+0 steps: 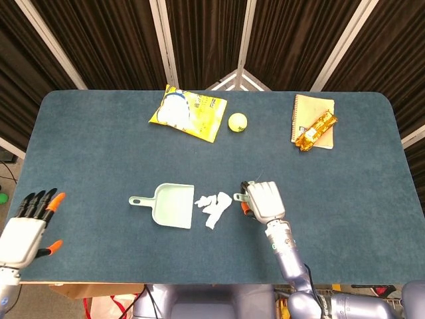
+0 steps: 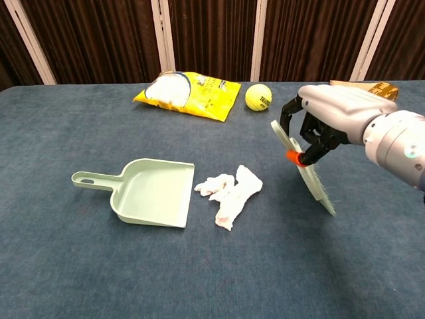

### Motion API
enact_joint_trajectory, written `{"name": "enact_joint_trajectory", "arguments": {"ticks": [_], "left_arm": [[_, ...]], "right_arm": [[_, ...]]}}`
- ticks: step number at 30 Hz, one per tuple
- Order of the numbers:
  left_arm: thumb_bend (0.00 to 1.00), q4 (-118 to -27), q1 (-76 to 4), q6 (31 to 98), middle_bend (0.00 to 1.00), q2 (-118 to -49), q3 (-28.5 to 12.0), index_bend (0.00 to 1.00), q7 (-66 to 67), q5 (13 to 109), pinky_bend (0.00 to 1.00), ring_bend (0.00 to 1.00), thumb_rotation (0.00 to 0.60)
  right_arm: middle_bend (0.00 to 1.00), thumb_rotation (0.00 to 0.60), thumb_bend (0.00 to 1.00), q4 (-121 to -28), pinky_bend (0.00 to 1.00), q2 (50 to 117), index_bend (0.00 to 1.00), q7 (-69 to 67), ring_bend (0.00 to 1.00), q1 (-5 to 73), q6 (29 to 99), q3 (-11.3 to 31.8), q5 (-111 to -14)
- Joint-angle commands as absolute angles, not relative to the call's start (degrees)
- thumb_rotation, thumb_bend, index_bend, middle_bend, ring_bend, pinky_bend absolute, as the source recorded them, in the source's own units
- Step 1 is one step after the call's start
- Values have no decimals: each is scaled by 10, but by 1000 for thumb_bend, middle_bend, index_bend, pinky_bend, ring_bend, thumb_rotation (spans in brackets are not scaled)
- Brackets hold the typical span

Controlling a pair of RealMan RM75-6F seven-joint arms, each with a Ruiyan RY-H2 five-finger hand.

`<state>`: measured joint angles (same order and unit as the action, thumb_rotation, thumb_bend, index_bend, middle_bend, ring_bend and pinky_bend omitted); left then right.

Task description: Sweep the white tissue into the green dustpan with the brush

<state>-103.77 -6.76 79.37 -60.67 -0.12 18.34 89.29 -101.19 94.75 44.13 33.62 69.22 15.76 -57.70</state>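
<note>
**Q:** On the table right now, what can't you actually make out?

**Me:** From the head view my right hand (image 1: 265, 202) covers nearly the whole brush (image 2: 307, 171), so only the chest view shows it properly: held off the table (image 1: 93, 146), tilted, bristles pointing down, handle up. My fingers are wrapped round the handle. My left hand (image 1: 28, 228) sits at the table's near-left corner, fingers spread, holding nothing, and the chest view doesn't catch it at all. The snack bar (image 1: 316, 130) is half hidden behind my right hand in the chest view.

**Q:** Counts?

**Me:** One white tissue (image 1: 216, 206), crumpled, lying flat just right of the one green dustpan (image 1: 167, 205), close to its open edge but not in it. One brush.

**Q:** Anything else around?

**Me:** One yellow bag (image 1: 188, 113), one tennis ball (image 1: 238, 121) beside it, one notebook (image 1: 312, 117) with the snack bar on top, all along the far edge, well apart from the tissue. Nothing sits between brush and tissue.
</note>
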Motion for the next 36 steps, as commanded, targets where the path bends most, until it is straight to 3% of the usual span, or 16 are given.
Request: {"name": "enact_joint_trajectory", "arguments": {"ticks": [1, 10, 15, 17, 19, 24, 28, 36], "left_arm": [[47, -1080, -106, 745, 24, -616, -27, 5, 247, 852, 82, 56, 600], [116, -1099, -186, 691, 237, -694, -93, 80, 398, 726, 259, 250, 600], [143, -1085, -225, 682, 466, -742, -108, 147, 476, 664, 450, 476, 600], [151, -1078, -236, 680, 616, -757, -110, 197, 497, 646, 617, 636, 600], [160, -1069, -248, 677, 705, -774, -111, 238, 517, 623, 712, 724, 600], [198, -1045, -273, 671, 886, -808, -110, 326, 550, 574, 852, 885, 600], [226, -1032, -287, 669, 933, -830, -109, 363, 561, 540, 903, 940, 600], [318, -1008, -315, 670, 943, -865, -111, 362, 581, 477, 910, 950, 600]], "right_arm": [[923, 600, 376, -1017, 849, 943, 811, 442, 921, 339, 695, 158, -574], [923, 600, 376, -1027, 849, 925, 811, 440, 921, 342, 703, 153, -567], [923, 600, 376, -1029, 849, 917, 811, 437, 921, 346, 705, 149, -571], [923, 600, 376, -1028, 849, 915, 811, 437, 921, 347, 706, 146, -576], [923, 600, 376, -1028, 849, 914, 811, 435, 921, 348, 707, 144, -577], [923, 600, 376, -1025, 849, 915, 811, 432, 921, 350, 711, 141, -577], [923, 600, 376, -1021, 849, 915, 811, 432, 921, 353, 710, 136, -576], [923, 600, 376, -1017, 849, 916, 811, 428, 921, 354, 715, 129, -581]]}}
